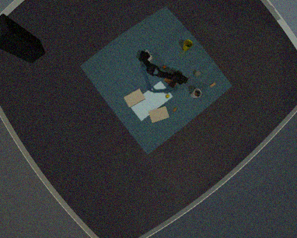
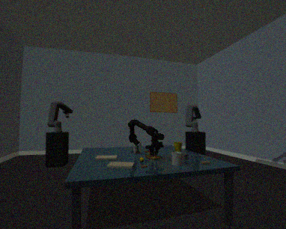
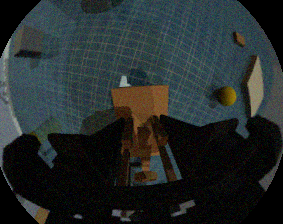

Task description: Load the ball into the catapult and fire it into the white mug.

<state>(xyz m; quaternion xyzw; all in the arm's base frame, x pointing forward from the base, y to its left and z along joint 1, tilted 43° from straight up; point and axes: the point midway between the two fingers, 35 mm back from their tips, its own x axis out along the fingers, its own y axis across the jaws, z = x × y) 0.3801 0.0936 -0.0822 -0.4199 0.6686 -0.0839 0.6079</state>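
Observation:
The orange-brown catapult [image 3: 140,97] [image 1: 169,82] [image 2: 153,157] stands on the table under the arm. My gripper [image 3: 142,119] is partly closed, its fingertips at the two sides of the catapult's upright frame, and it looks shut on the catapult; the exact contact is dark. The yellow ball [image 3: 226,96] [image 1: 167,96] [image 2: 141,159] lies on the table to the right of the catapult in the wrist view, outside it. The white mug [image 1: 197,92] [image 2: 176,158] stands upright beyond the catapult, on its right side in the top and exterior views. I cannot make the mug out in the wrist view.
A yellow cup [image 1: 187,45] [image 2: 177,146] stands farther back. Two tan boards [image 1: 134,97] [image 1: 158,114] lie beyond the ball. Small orange blocks [image 1: 175,110] [image 1: 213,84] lie near the ball and mug. A grey-brown block [image 3: 29,42] shows at the wrist view's upper left.

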